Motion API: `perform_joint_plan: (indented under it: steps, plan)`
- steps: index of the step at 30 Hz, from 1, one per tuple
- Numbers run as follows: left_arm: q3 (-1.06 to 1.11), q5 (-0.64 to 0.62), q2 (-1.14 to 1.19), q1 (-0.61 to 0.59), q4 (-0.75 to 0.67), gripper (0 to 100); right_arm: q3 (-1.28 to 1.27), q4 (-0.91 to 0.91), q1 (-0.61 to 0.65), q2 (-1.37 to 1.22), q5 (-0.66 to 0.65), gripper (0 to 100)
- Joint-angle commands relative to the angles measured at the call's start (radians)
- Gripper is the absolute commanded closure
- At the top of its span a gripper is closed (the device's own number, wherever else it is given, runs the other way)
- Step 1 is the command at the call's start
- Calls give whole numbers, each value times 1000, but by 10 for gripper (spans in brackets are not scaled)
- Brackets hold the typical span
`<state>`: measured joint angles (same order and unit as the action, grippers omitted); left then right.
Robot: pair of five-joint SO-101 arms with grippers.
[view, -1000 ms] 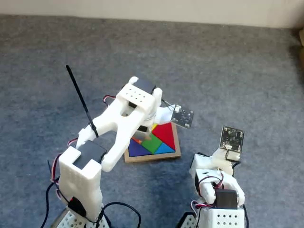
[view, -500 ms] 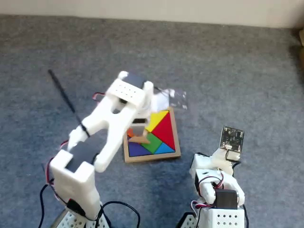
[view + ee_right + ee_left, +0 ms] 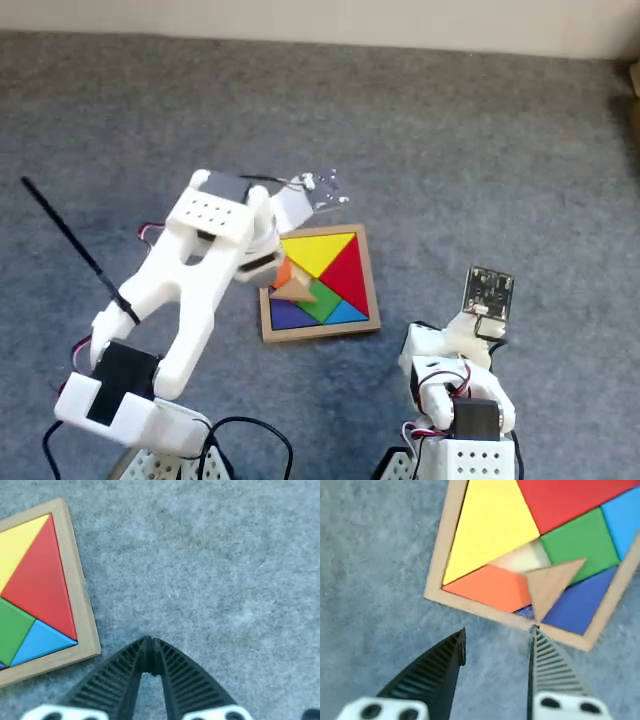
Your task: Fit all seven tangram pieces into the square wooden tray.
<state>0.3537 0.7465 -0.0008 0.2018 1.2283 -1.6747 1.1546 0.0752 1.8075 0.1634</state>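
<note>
Tan triangle (image 3: 549, 582) lies crooked and unseated in wooden tray (image 3: 439, 555)

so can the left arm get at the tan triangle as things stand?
Probably yes: the left gripper is open just outside the tray, and the tan triangle lies askew on top, nothing between.

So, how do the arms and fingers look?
The left arm and right arm are white plastic with black motors. The fingers are black, ribbed and pointed. Thin red and black wires run at the joints. A long black cable tie sticks from the left arm; a small circuit board sits on the right.
</note>
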Motion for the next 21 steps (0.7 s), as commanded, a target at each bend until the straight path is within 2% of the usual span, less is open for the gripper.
perform_joint_plan:
  steps: [1, 15, 21]
  plan:
    - [53, -57, -50, -8, -89, 793, -145, -25, -15, 8, 11, 983]
    - [183, -64, -48, -8, -236, 793, -145, -25, -15, 8, 11, 983]
    - [154, -66, -70, -13, -236, 793, -145, -25, -15, 8, 11, 983]
